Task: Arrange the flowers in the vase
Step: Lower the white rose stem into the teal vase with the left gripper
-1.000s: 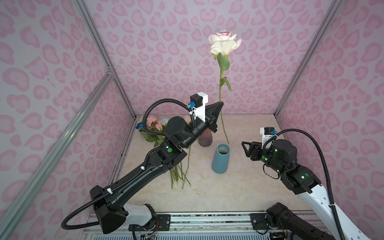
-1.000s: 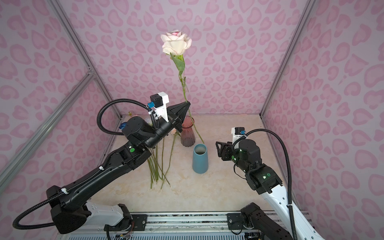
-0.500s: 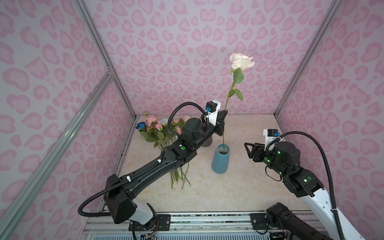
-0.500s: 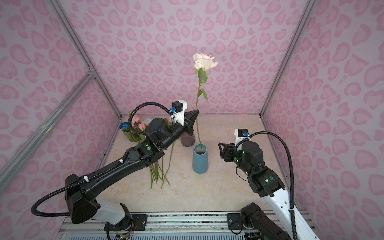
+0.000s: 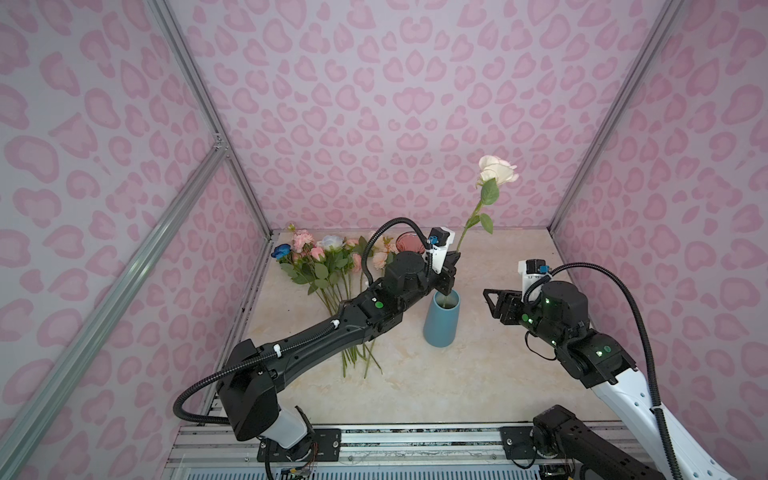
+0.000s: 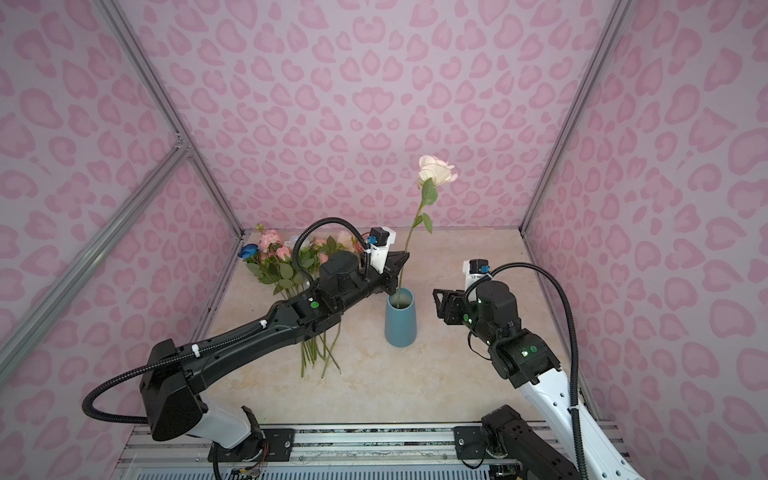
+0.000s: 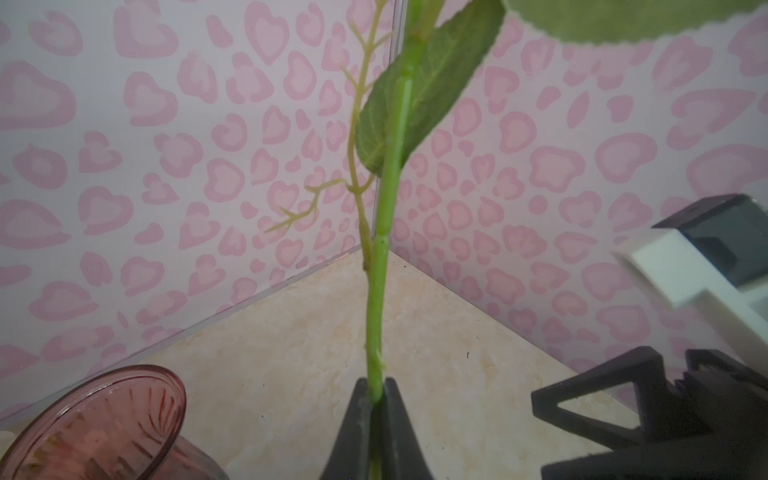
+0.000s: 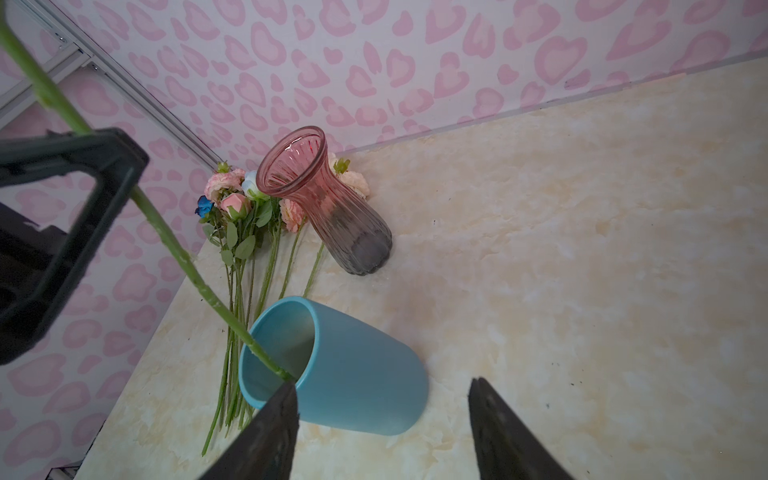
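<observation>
Front of desk (image 5: 478, 382): holding right fingers (image 8: 266, 436) spread and empty, just beside blue vase (image 5: 441, 322). Pinching cream rose (image 5: 496, 172) low on its bare stem with left fingers (image 7: 357, 428), pressed together on it, right above the vase mouth. Dipping the lower stem end inside the vase, with the bloom standing high and leaning a little.

Judging this flower as light, thin and bendy, with a smooth stem and a top-heavy head, so probably resting against the rim once released. Taking hold best on the bare stem under the leaves, never on the petals.

Counting further back:
- one rose in hand
- one bunch of other flowers (image 5: 328, 266) lying flat on the desk, number unclear because of overlapping stems
- two vases, counting also pink glass vase (image 8: 324, 208) behind
</observation>
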`<move>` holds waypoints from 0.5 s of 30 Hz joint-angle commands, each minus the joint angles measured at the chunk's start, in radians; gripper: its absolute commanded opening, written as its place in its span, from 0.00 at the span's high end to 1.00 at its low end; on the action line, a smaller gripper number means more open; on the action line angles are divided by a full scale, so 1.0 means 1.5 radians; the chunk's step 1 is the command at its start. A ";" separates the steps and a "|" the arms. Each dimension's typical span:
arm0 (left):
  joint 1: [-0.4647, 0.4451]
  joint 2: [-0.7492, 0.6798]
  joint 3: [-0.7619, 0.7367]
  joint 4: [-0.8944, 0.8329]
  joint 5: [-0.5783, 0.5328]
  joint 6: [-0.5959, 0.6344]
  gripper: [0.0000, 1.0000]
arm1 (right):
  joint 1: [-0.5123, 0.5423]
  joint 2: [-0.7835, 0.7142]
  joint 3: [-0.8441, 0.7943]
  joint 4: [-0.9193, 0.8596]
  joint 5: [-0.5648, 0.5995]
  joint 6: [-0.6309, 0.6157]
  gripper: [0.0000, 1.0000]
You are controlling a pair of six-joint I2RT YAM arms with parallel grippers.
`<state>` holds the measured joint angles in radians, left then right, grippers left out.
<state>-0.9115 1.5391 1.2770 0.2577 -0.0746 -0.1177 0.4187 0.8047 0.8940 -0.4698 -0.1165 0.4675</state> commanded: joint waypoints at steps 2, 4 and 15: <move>-0.001 0.006 -0.008 0.002 0.008 -0.014 0.89 | 0.000 -0.001 0.002 0.004 -0.008 -0.002 0.34; -0.002 0.005 -0.013 -0.003 0.008 -0.016 0.90 | 0.000 0.001 0.001 0.006 -0.010 -0.002 0.34; -0.004 0.002 -0.038 -0.022 0.004 -0.035 0.85 | 0.000 0.002 -0.004 0.010 -0.015 0.001 0.34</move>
<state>-0.9161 1.5406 1.2232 0.2222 -0.0742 -0.1570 0.4187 0.8070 0.8936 -0.4702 -0.1299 0.4675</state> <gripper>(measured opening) 0.147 0.659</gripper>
